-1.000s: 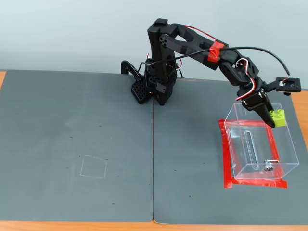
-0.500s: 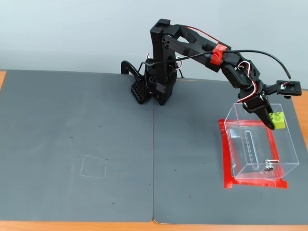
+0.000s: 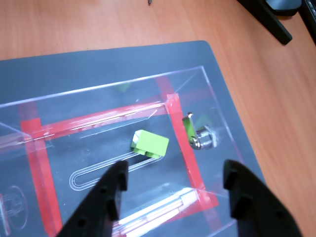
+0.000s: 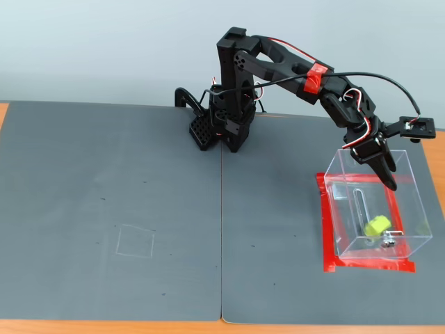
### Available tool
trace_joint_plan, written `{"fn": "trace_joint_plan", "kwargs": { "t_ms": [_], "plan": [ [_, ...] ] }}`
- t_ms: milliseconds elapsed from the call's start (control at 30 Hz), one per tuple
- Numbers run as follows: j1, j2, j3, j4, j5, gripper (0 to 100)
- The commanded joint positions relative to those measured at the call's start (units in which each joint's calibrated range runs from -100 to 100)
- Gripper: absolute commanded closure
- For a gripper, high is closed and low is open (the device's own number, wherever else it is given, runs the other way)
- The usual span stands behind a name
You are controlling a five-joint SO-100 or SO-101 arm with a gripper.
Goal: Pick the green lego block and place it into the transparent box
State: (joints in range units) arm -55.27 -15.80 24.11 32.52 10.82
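— Below the pincer (image 3: 173, 180), what is that green thing?

— That is the green lego block (image 3: 149, 143). It sits inside the transparent box (image 3: 207, 103), a little way under the two black fingers (image 3: 111, 190) and apart from them. In the fixed view the block (image 4: 376, 225) is low in the box (image 4: 417, 202), while the pincer (image 4: 388, 177) hangs above it near the top of the box.

— Is the pincer holding anything?

— No. Its fingers are spread wide apart and nothing is between them.

— What else is near the pincer?

— In the wrist view, a small shiny metal fitting (image 3: 201, 137) is on the box wall, just right of the block. A long thin slot (image 3: 98, 170) runs in the floor of the box right beside the block. Red tape (image 4: 327, 229) goes around the foot of the box, and all of it rests on a dark gray mat (image 4: 111, 195).
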Motion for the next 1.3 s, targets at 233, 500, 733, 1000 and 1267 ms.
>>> {"fn": "trace_joint_plan", "kwargs": {
  "t_ms": [233, 500, 733, 1000, 1267],
  "plan": [
    [2.34, -1.53, -2.27, 0.03, 0.15, 78],
    [7.71, -10.52, 5.33, 0.72, 0.15, 97],
    [14.72, -23.58, 18.81, 0.64, -0.27, 98],
    [27.78, -42.23, 36.54, 0.03, -0.32, 98],
    [41.13, -56.56, 47.75, 0.64, -0.37, 98]
  ]
}}
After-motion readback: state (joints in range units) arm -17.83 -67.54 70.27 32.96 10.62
